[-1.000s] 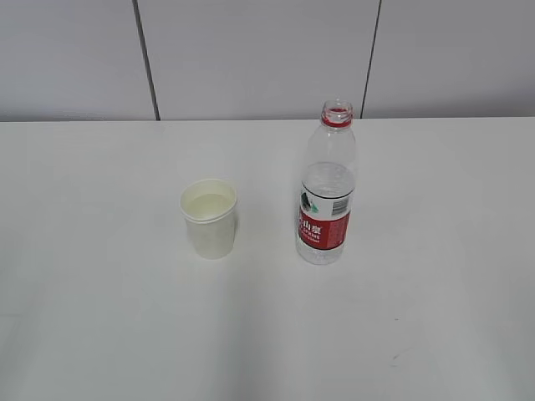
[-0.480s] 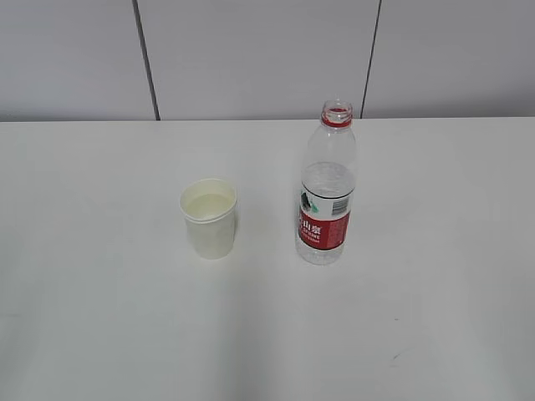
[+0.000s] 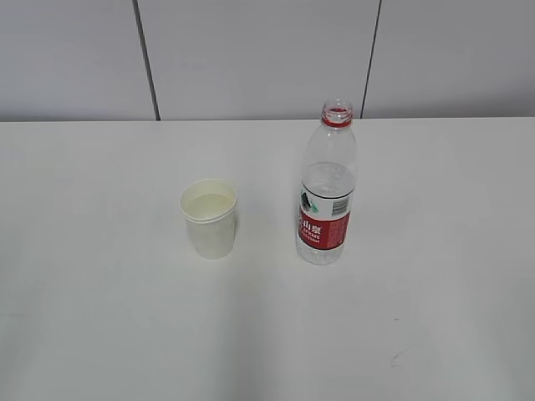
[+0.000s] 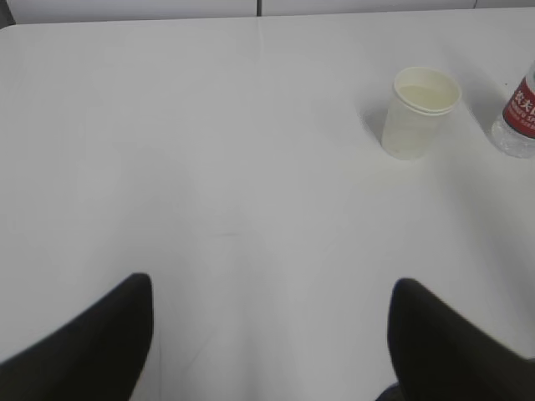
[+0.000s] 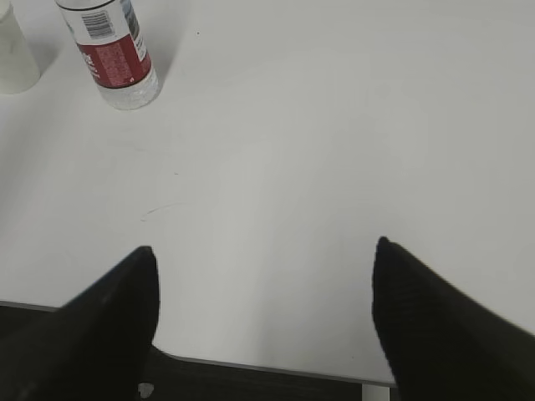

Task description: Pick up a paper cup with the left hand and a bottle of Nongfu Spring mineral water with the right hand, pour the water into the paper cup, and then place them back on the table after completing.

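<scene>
A white paper cup (image 3: 209,218) stands upright on the white table (image 3: 100,317), with liquid inside. An uncapped clear bottle (image 3: 327,188) with a red label stands upright to its right, water up to about its middle. Neither arm shows in the exterior view. In the left wrist view my left gripper (image 4: 272,288) is open and empty, far from the cup (image 4: 420,111) at upper right; the bottle's base (image 4: 520,117) is at the right edge. In the right wrist view my right gripper (image 5: 263,255) is open and empty over the table's near edge, with the bottle (image 5: 113,54) at upper left.
A grey panelled wall (image 3: 251,58) runs behind the table. The table's front edge (image 5: 267,365) shows in the right wrist view, with dark floor below. A faint scuff mark (image 5: 159,209) lies on the tabletop.
</scene>
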